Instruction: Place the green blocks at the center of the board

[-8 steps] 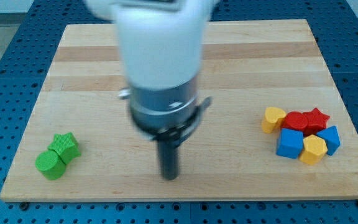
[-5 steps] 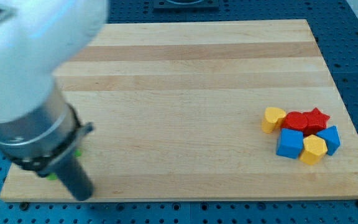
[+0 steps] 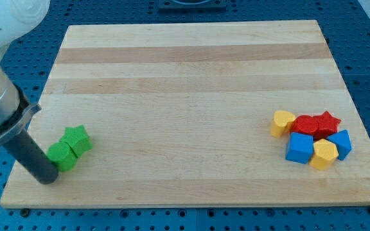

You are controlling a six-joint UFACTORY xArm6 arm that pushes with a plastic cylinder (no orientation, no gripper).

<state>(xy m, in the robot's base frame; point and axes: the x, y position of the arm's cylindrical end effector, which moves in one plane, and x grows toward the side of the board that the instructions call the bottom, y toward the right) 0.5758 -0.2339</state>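
Note:
Two green blocks lie together near the board's lower left corner: a green star [image 3: 77, 138] and a green round block [image 3: 61, 156] just below and left of it, touching. My tip [image 3: 47, 179] is at the view's lower left, right against the lower left side of the green round block. The rod slants up to the left into the arm.
The wooden board [image 3: 191, 77] fills most of the view. At the right edge sits a cluster: a yellow block [image 3: 282, 122], a red block [image 3: 306, 125], a red star [image 3: 327, 122], a blue cube [image 3: 299, 148], a yellow hexagon [image 3: 324, 154] and a blue block [image 3: 342, 142].
The arm swept from the board's lower middle to the lower left. The two green blocks have shifted slightly right and up from where they lay.

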